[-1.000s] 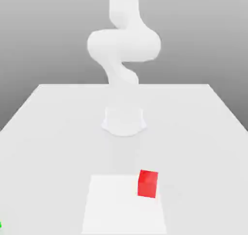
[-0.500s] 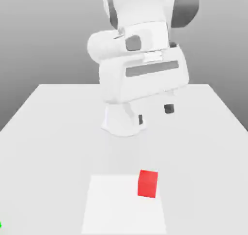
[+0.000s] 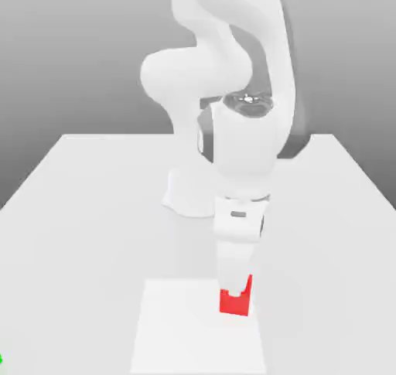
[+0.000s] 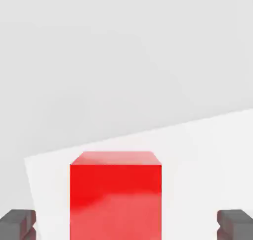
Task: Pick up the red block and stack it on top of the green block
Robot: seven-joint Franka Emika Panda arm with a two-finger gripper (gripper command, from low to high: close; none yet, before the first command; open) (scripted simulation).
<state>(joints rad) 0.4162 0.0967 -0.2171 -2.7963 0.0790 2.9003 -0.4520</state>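
On the desk (image 3: pixel 85 211), the gripper (image 3: pixel 234 287) hangs spread wide over the red block (image 3: pixel 234 304), a fingertip (image 4: pixel 17 224) on either side, not touching.

A plain white table (image 3: pixel 85 211) fills the lower half of the exterior view. The robot's round white base (image 3: pixel 186 196) stands on it near the middle. A brighter white square patch (image 3: pixel 178 335) lies flat at the bottom centre, and the red block (image 3: pixel 234 304) sits on that patch's upper right part. A green sliver (image 3: pixel 1 359) shows at the lower left edge.
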